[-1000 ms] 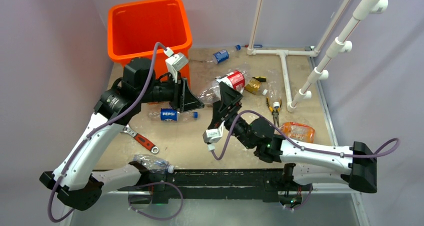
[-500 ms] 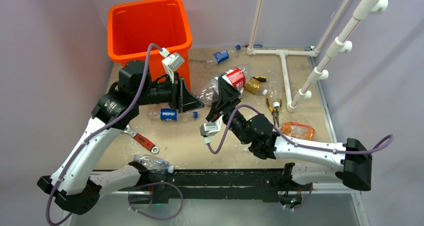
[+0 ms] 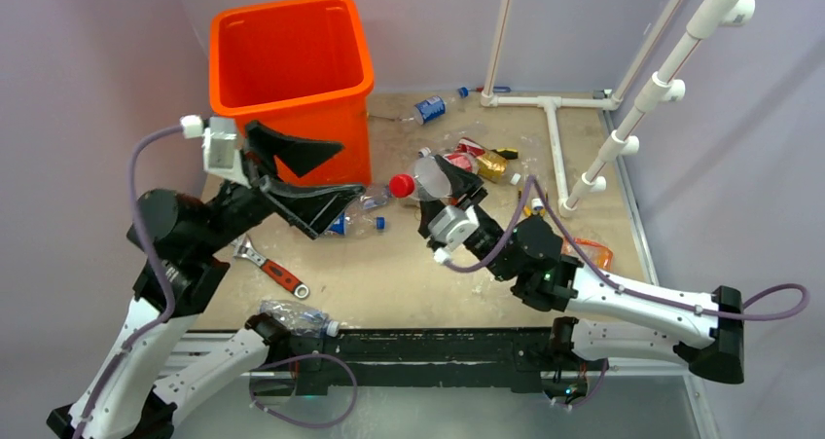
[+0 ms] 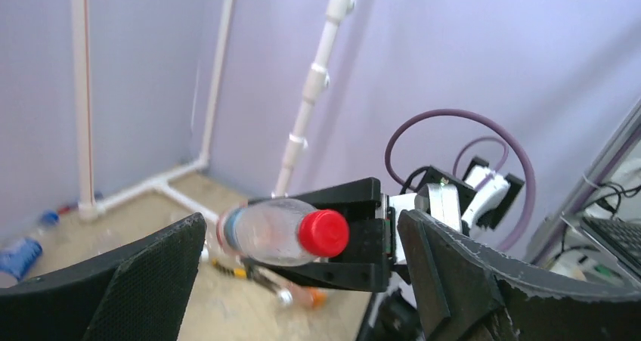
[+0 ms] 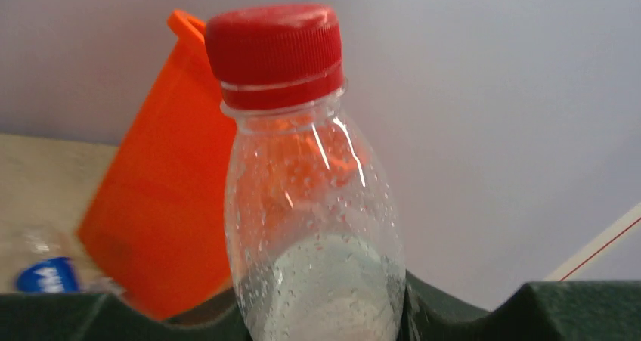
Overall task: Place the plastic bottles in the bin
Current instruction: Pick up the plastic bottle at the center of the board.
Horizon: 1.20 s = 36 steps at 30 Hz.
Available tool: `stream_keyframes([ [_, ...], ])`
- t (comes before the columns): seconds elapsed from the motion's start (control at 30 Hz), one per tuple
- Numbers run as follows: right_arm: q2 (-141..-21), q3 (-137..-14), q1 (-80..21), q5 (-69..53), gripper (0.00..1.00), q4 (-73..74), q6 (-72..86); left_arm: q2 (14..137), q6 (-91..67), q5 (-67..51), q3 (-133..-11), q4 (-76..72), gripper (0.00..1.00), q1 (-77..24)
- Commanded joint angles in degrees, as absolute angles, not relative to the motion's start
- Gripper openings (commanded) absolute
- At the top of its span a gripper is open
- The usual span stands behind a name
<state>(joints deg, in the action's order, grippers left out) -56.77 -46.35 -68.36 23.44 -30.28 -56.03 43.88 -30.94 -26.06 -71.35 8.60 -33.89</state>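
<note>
A crushed clear bottle (image 3: 292, 314) lies at the counter's (image 3: 389, 274) near edge, left of middle. Farther in, the left pincer (image 3: 350, 169) stands wide apart, holding nothing. Facing it, the right pincer (image 3: 446, 188) is clamped on a red-capped bottle (image 3: 418, 180) lifted off the counter, its cap pointing toward the left pincer's tips. The orange bin (image 3: 292, 98) stands at the far left corner.

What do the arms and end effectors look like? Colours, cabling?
Both the left arm and right arm: white links, black joints, purple cable to a white wrist camera block. Black left end effector and right end effector: two broad tapered fingers; left's inner faces textured.
</note>
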Motion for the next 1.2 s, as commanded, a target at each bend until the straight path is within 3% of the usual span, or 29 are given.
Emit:
stream_keyframes([
  [0.0, -54.6, -52.2, -68.6, 15.9, 0.47, -18.2, -20.2, 42.3, -30.6, -20.6, -64.2, -12.1, 0.99, -34.1],
  [0.2, -53.5, -48.1, -68.5, 4.9, 0.48, -20.9, 2.7, 45.5, -28.1, -24.8, -61.7, -18.4, 0.99, -34.1],
  [0.47, -52.7, -44.7, -66.2, -3.9, 0.48, -25.2, 18.5, 50.9, -27.6, -32.5, -61.2, -19.1, 0.99, -34.1],
  [0.63, -53.0, -43.8, -63.1, -7.3, 0.46, -25.7, 24.9, 51.4, -30.1, -39.3, -59.1, -23.4, 0.98, -34.1],
  [0.83, -54.9, -46.5, -62.4, -6.0, 0.46, -21.9, 24.8, 51.5, -28.3, -39.2, -59.2, -19.0, 0.96, -34.1],
  [0.9, -55.5, -46.9, -62.4, -5.3, 0.46, -21.5, 24.5, 52.4, -28.9, -39.2, -59.3, -17.9, 0.89, -34.1],
  [1.0, -56.9, -48.1, -62.4, -4.8, 0.46, -20.5, 24.0, 54.7, -30.0, -41.0, -61.0, -15.3, 0.71, -34.2],
  [1.17, -57.8, -49.0, -62.4, -4.1, 0.46, -19.9, 23.6, 58.0, -30.0, -42.4, -64.5, -9.3, 0.59, -34.2],
])
